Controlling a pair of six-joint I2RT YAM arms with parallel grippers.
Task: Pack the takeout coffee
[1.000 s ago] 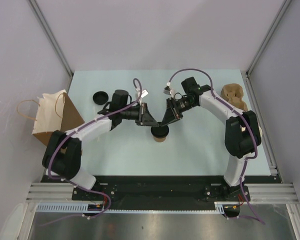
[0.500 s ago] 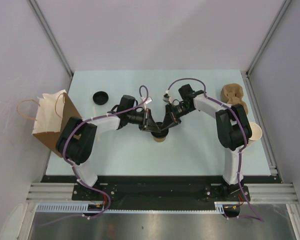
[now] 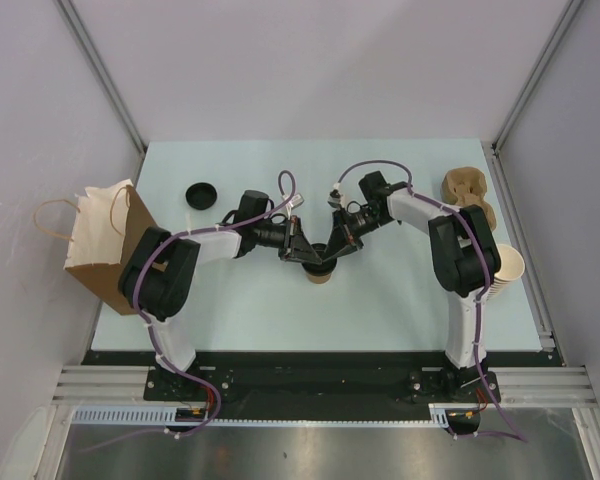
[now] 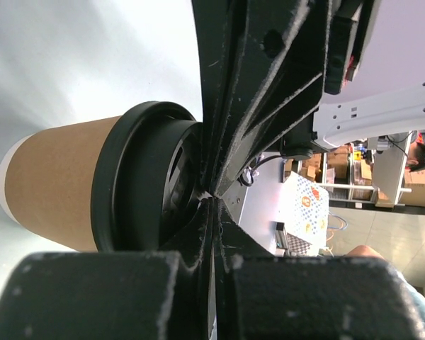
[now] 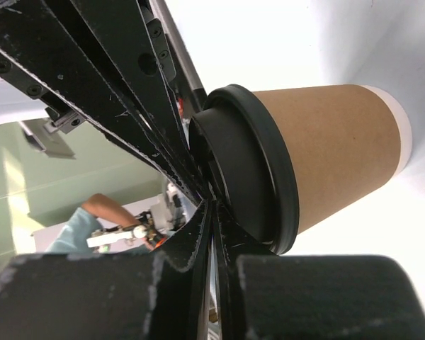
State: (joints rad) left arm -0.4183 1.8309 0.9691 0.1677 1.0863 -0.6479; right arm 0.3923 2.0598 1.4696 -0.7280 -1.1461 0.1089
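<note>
Two grippers meet over the small kraft-brown paper cup [image 3: 321,276] with its round black plastic lid [image 4: 138,184], standing at the centre of the pale table [image 3: 230,310]. Your left gripper [image 3: 308,258] leans in from ten o'clock, your right gripper [image 3: 333,256] from two, each with fingers pressed together, tips on the lid, likely to seat it firmly before lifting. The brown paper bag [image 3: 105,240] waits at nine o'clock.

Black lid [image 3: 200,193] left; pulp carrier [image 3: 467,193] and cup stack [image 3: 508,268] right.
</note>
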